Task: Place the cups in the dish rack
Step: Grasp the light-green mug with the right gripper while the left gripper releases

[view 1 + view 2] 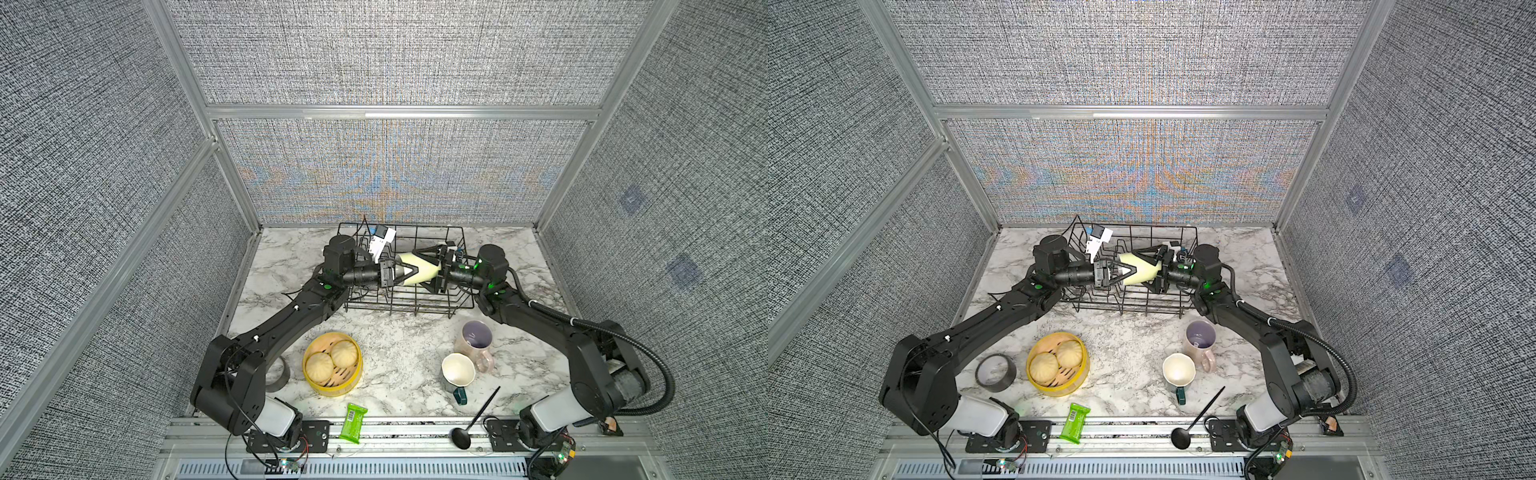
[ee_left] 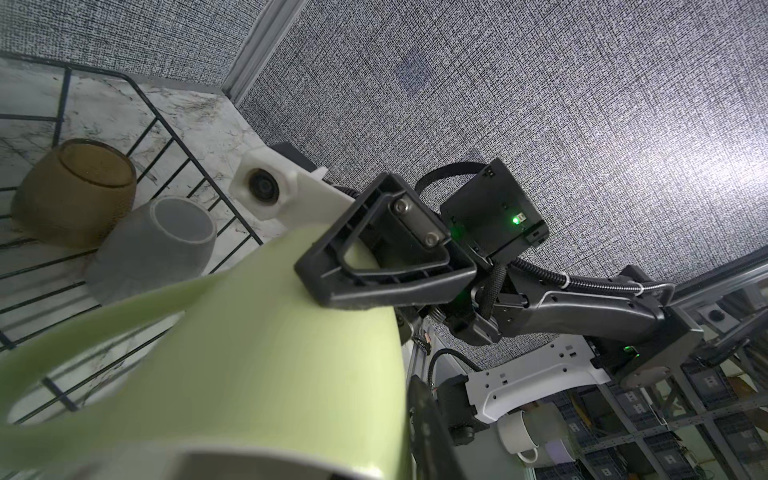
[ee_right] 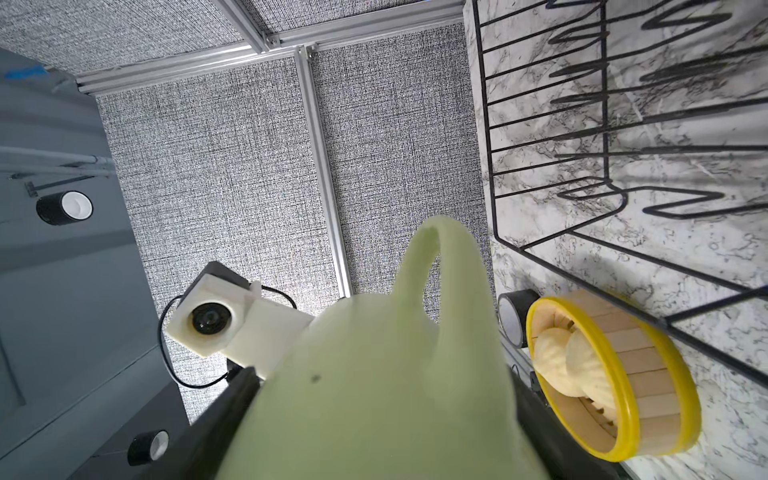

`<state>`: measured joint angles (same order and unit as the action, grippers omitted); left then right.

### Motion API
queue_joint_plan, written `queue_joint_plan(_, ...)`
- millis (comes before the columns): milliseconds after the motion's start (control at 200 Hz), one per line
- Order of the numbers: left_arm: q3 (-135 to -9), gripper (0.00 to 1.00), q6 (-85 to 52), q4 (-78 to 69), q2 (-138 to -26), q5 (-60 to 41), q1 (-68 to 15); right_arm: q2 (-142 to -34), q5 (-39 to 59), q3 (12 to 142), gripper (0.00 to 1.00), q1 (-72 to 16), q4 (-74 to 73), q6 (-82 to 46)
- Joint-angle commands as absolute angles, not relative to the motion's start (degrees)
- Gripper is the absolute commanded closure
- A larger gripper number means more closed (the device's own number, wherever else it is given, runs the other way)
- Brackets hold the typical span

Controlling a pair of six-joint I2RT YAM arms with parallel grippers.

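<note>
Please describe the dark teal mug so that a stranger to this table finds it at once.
Find the black wire dish rack at the back of the marble table. Before its right end stand two upright mugs; the dark teal mug is the nearer to the front edge. It is cream inside, whereas the pink mug beside it is purple inside.

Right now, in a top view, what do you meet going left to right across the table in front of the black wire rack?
Black tape roll, round yellow steamer basket, cream-lined dark teal mug.
</note>
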<state>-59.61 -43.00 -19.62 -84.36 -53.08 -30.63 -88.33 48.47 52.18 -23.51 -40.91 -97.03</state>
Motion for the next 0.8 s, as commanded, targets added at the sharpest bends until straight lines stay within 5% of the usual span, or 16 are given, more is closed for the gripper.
queue_joint_plan(0,-58.8,0.66,-43.3,-21.6,-83.9,-53.4,-29.7,-88.3,48.1,53.5,0.29,-23.6,-43.1,-90.9)
queue_joint_plan(170,-56.7,0.52,-42.9,-19.4,-82.4,-50.6,-28.3,-89.1,47.2,56.2,0.29,-22.7,-36.9,-77.8)
queue_joint_plan(325,-56.4,0.5,-40.3,-13.0,-80.7,-47.1,-27.5,-89.8,43.3,61.4,0.29,-22.2,-21.8,-57.2)
queue_joint_plan(525,-55.1,0.44,-37.6,-6.2,-77.8,-42.1,-27.2,-93.9,28.5,69.4,0.29,-22.7,-7.2,-36.5)
queue_joint_plan(795,-49.0,0.24,-35.7,4.7,-68.4,-30.9,-27.2,-103.6,6.7,84.9,0.3,-26.3,6.5,-16.2)
